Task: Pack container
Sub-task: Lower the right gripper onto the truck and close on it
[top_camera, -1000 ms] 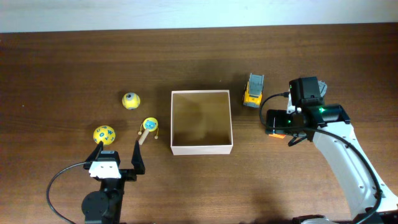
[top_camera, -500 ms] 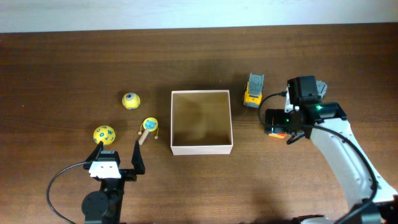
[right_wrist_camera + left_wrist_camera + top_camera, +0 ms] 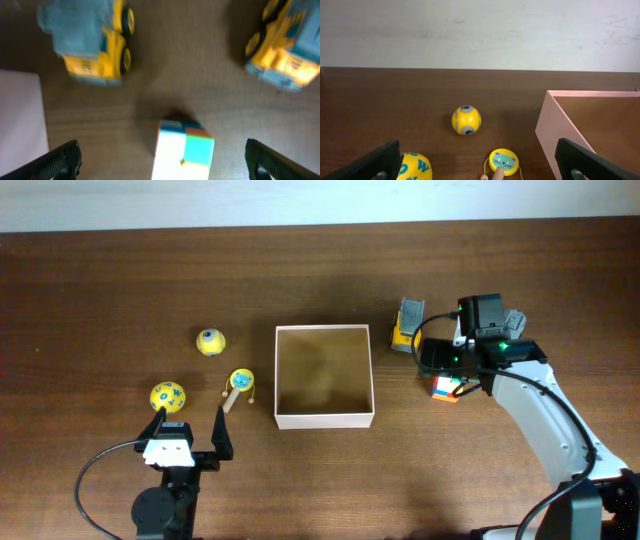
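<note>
Right pincer (image 3: 162, 159) hovering over cube (image 3: 182, 150), jaws spread wide
Left pincer (image 3: 190, 427) resting released at 7 o'clock from container (image 3: 325, 419), truck (image 3: 407, 325) standing at 2 o'clock

White right arm (image 3: 548, 420), black wrist housing (image 3: 478, 312), black left arm (image 3: 165, 505), black cables (image 3: 83, 478)

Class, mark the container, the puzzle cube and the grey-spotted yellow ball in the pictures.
container (image 3: 325, 418): overhead view, on its white front wall.
puzzle cube (image 3: 175, 150): right wrist view, on its white face.
grey-spotted yellow ball (image 3: 466, 120): left wrist view, centre of the ball.
</note>
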Action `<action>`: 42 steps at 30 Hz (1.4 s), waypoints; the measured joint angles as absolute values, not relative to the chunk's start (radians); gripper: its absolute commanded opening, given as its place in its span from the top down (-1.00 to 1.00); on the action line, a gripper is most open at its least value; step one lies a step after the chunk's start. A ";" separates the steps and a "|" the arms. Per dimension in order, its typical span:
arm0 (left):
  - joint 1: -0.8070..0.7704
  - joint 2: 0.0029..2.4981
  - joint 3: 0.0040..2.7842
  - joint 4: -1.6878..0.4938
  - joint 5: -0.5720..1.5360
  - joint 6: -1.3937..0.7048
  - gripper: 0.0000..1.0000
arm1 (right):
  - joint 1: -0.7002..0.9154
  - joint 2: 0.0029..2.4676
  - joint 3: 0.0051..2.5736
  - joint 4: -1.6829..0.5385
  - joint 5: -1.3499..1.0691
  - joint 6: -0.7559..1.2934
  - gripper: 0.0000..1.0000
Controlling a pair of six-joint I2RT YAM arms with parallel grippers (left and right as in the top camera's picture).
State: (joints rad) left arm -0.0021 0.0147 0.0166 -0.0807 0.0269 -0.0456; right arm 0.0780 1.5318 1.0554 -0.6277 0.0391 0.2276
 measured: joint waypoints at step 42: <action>-0.002 0.015 0.017 -0.081 0.027 -0.046 -0.99 | 0.238 1.813 1.058 -0.259 0.150 0.364 -0.98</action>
